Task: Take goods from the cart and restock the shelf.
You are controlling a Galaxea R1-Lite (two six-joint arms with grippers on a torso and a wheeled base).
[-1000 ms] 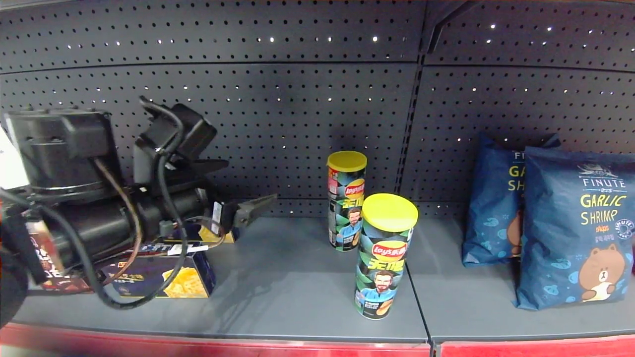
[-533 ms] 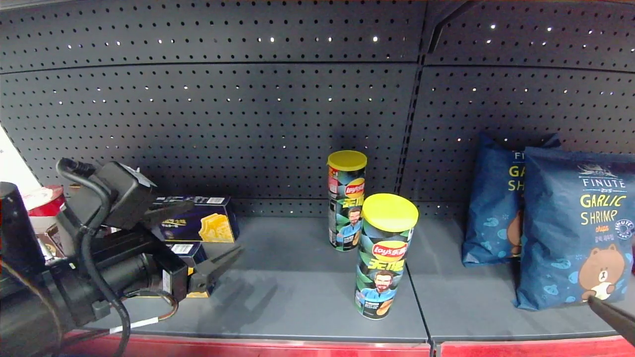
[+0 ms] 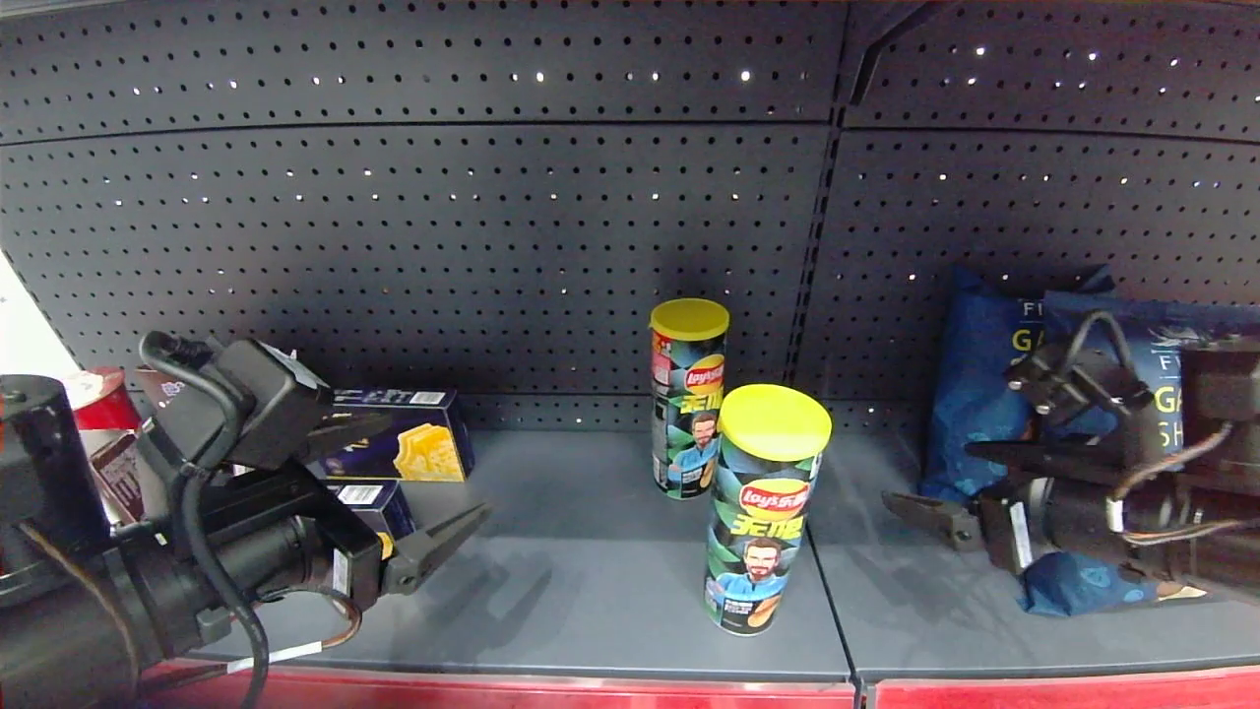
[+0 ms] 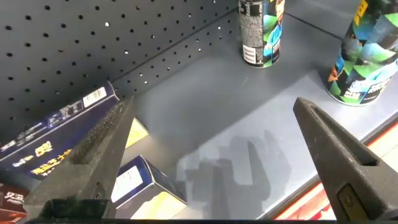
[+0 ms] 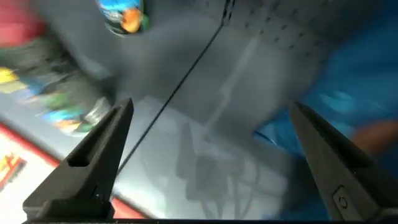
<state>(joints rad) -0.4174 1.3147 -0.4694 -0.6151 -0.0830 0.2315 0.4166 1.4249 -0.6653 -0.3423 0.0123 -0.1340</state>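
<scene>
Two yellow-lidded chip cans stand upright on the grey shelf (image 3: pixel 591 581), the front can (image 3: pixel 766 507) just ahead and right of the rear can (image 3: pixel 687 394). My left gripper (image 3: pixel 437 465) hangs open and empty at the shelf's left front, beside two blue cracker boxes (image 3: pixel 404 443). The left wrist view has the left gripper (image 4: pixel 213 106) over bare shelf, with the boxes (image 4: pixel 56 121) and both cans (image 4: pixel 364 53) beyond. My right gripper (image 3: pixel 927 475) is open and empty, low over the shelf in front of the blue chip bags (image 3: pixel 970 394), its fingers pointing at the front can. The right wrist view has the right gripper (image 5: pixel 211 106) beside a blue bag (image 5: pixel 348 81).
A dark pegboard wall (image 3: pixel 492 246) backs the shelf, and a red strip (image 3: pixel 591 689) runs along its front edge. Red packets (image 3: pixel 98 404) sit at the far left. Bare shelf lies between the boxes and the cans, and between the cans and the bags.
My left arm has dropped and drawn back to the left, uncovering the boxes. My right arm has come in from the right and now stands in front of the blue bags.
</scene>
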